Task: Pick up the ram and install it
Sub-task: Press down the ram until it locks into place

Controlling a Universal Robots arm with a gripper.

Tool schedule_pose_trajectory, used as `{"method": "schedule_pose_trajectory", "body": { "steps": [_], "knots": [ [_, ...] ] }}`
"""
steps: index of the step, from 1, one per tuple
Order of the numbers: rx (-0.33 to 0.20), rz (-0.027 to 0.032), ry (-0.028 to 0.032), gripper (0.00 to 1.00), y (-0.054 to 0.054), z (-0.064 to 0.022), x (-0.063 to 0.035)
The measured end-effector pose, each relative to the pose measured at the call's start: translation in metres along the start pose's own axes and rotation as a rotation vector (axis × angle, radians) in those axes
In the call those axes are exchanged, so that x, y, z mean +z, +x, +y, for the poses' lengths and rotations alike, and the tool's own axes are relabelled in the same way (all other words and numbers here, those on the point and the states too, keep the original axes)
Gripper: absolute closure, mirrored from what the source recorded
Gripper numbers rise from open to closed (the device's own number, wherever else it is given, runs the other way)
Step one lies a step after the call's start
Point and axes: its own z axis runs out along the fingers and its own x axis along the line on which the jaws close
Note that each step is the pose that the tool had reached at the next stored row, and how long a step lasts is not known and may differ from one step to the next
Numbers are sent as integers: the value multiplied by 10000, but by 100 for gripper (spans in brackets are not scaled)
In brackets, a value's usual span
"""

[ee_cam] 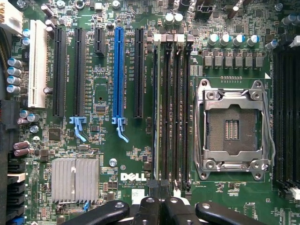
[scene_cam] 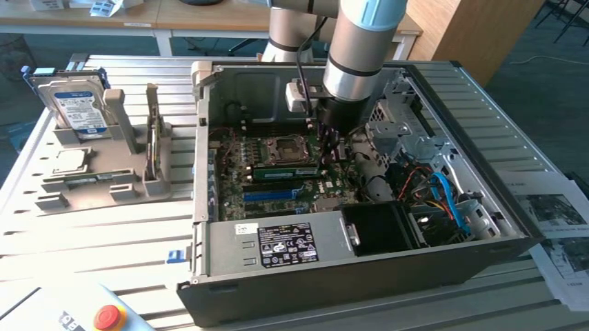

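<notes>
- Exterior view: shows the ram [scene_cam: 283, 172] as a long, thin green stick with a pale label along its face.
- Sits edge-up along the memory slots [ee_cam: 171, 112], just beside the open processor socket [ee_cam: 232, 129], inside the open computer case [scene_cam: 368, 276]; cannot tell whether fully seated.
- Hangs above the motherboard near one end of the ram: the pincer [scene_cam: 333, 153], on the grey-and-blue arm [scene_cam: 363, 41].
- Wrist view: puts the pincer [ee_cam: 159, 206] closed up, black fingers [ee_cam: 146, 208] pressed together over the end of the slots, nothing visibly clamped between them.
- Reads "DELL" in white print [ee_cam: 130, 177] on the green board, next to a ribbed silver heatsink [ee_cam: 75, 180].
- Carries a black-and-white label [scene_cam: 288, 245] on the power supply, print too small to read.
- Stands on a grey rack on the bench [scene_cam: 83, 234], well apart from the case: a hard drive [scene_cam: 78, 110] with a blue-and-white label, text unreadable.
</notes>
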Motion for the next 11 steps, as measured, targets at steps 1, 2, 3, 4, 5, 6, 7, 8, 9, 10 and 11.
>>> {"method": "schedule_pose_trajectory", "body": {
  "steps": [1,2,3,4,5,6,7,8,9,10,11],
  "knots": [
    [0,-3,1,90,0,0,-3],
    [1,-4,-2,90,0,1,-8],
    [2,-1,-2,90,1,2,-15],
    [2,3,-1,90,1,1,-23],
    [2,3,-1,90,1,2,-32],
    [2,4,-1,90,1,2,-42],
    [1,4,-1,90,1,2,-52],
    [1,4,-1,90,2,2,-64],
    [1,4,-1,90,2,2,-76],
    [0,4,-1,90,2,3,-88],
    [1,4,-1,90,2,3,-98]
  ]
}}
